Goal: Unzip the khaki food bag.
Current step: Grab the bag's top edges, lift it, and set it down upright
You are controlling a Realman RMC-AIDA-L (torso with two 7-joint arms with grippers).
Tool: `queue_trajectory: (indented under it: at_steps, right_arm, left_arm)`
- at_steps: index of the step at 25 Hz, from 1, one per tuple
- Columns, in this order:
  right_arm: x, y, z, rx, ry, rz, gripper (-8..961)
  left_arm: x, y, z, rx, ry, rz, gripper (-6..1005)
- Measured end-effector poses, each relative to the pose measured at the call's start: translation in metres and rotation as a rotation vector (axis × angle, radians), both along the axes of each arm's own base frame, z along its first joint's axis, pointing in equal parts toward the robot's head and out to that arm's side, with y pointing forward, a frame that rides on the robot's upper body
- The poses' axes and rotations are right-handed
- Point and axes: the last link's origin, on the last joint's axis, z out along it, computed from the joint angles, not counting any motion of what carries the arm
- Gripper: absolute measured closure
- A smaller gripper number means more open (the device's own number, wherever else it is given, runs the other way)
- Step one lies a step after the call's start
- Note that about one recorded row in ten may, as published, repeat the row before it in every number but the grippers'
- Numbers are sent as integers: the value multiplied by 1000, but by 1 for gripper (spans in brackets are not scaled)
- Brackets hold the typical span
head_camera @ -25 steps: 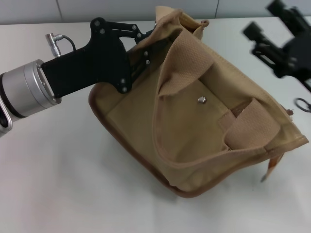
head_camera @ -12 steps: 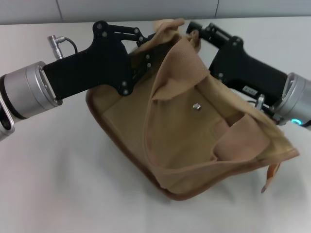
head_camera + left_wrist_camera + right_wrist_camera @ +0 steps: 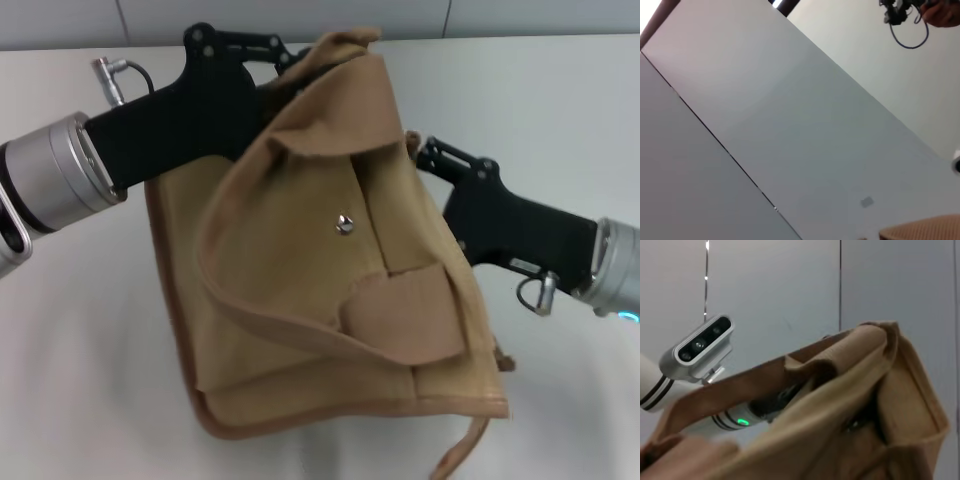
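Plain white tabletop (image 3: 80, 380); grey panelled wall (image 3: 250, 18) behind. The boxy khaki canvas food bag (image 3: 330, 290) stands mid-table, tilted, snap flap facing the camera. Left gripper (image 3: 285, 65) pinches its top edge; right gripper (image 3: 420, 155) touches its side, fingers wide open.

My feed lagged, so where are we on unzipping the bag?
Done: the left gripper is at the top edge of the khaki food bag, which is tilted up. In hand: the right gripper reaches in at the bag's far right side. Left: the zipper is hidden, so no opening is confirmed.
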Motion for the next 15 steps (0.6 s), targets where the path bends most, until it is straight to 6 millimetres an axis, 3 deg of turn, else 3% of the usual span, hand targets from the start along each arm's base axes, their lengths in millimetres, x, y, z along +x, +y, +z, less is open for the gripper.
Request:
queue_trajectory:
  at_steps: [4, 8, 15]
  right_arm:
    - [13, -13, 5, 61, 13, -18, 128]
    - [22, -20, 26, 218, 171, -104, 127]
    - [21, -14, 47, 360, 313, -152, 127]
  left_arm:
    - [1, 2, 3, 13, -15, 5, 916]
    - [1, 2, 4, 10, -17, 2, 915]
    - [-2, -2, 2, -19, -5, 2, 915]
